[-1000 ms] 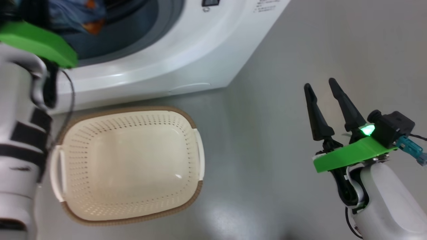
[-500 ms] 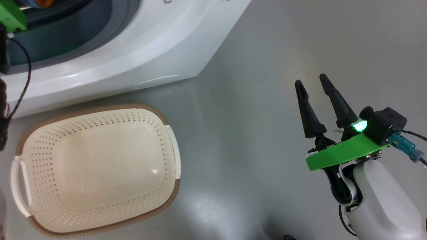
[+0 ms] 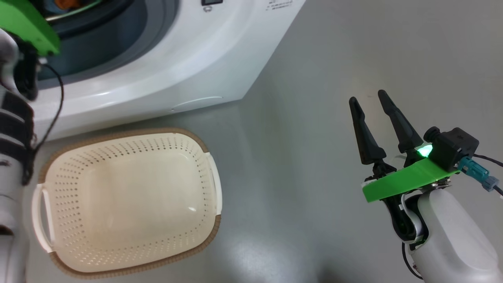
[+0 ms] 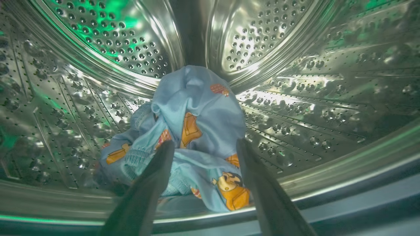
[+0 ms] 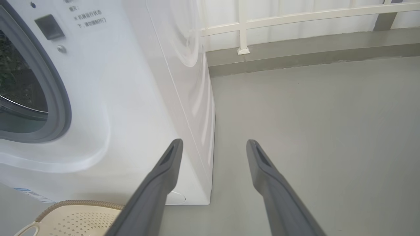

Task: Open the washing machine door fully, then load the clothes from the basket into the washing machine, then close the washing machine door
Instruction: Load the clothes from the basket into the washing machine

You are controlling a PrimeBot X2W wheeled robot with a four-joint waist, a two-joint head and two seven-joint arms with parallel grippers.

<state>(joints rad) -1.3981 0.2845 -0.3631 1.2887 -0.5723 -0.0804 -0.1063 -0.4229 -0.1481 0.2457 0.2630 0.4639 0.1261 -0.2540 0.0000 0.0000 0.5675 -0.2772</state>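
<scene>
Your left jaws are inside the washing machine (image 3: 188, 70), spread wide and released. In the left wrist view the two dark fingers (image 4: 147, 186) stand apart with nothing pinched between them. The clothes (image 4: 197, 124), a light-blue bundle printed with orange cartoon figures, lie heaped on the bottom of the steel drum (image 4: 311, 98), just past the fingertips and close to the drum's front lip. From this angle you can't be sure whether the tips brush the fabric or hang just clear of it.

In the head view your left forearm (image 3: 11, 165) runs up the left edge, and its green wrist plate (image 3: 27, 23) sits at the mouth of the machine.

The basket (image 3: 129, 153) stands upright on the grey floor (image 3: 306, 98), just in front of the machine, with its cream perforated bottom in full view.

Your right jaws hang over the floor, well to the right of both basket and machine. Their fingers (image 3: 365, 133) are parted and grasp nothing. In the right wrist view they point past the machine's front right corner toward a white railing (image 5: 295, 16) along the far wall, and a corner of the basket shows at the lower left.
</scene>
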